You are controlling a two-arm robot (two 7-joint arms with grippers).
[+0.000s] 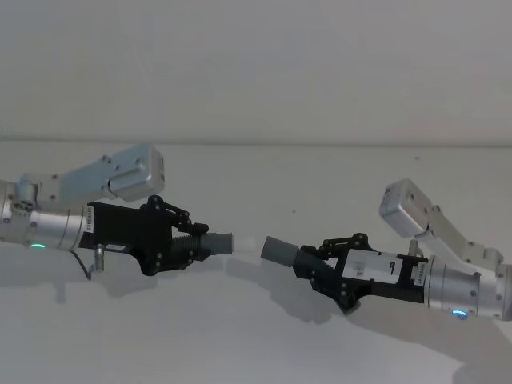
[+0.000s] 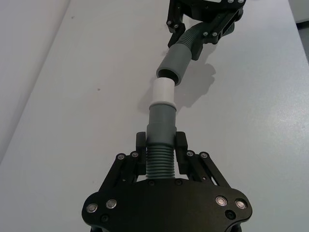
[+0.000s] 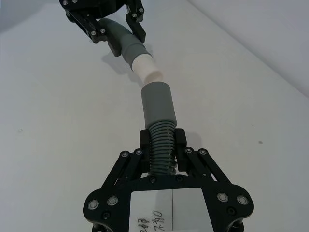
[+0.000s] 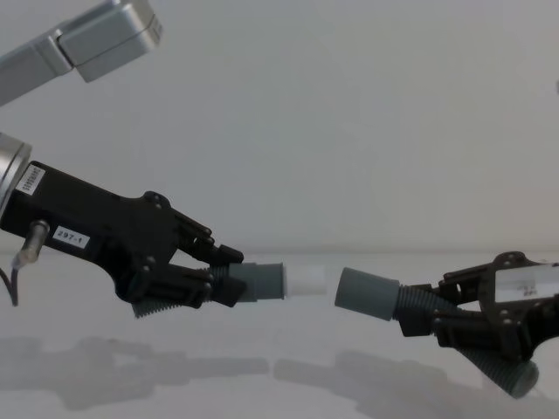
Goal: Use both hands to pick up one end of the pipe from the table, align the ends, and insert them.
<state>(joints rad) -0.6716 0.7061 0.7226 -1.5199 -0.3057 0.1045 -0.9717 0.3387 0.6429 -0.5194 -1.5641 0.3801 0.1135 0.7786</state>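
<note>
Both pipe pieces hang above the white table (image 1: 240, 344). My left gripper (image 1: 200, 244) is shut on the corrugated middle of the left pipe piece (image 2: 161, 130), whose narrow white tip (image 4: 308, 280) points right. My right gripper (image 1: 310, 265) is shut on the corrugated part of the right pipe piece (image 3: 161, 140), whose wide grey cuff (image 4: 367, 294) faces the tip. The two ends sit almost mouth to mouth with a small gap, the cuff (image 1: 278, 250) slightly lower and angled. In the left wrist view the tip (image 2: 162, 92) sits just in front of the cuff (image 2: 175, 63).
A plain pale wall (image 1: 256, 72) rises behind the table's back edge. The arms' silver links (image 1: 120, 176) stand above and behind the left gripper, and another link (image 1: 432, 220) behind the right. Shadows of the arms lie on the table below.
</note>
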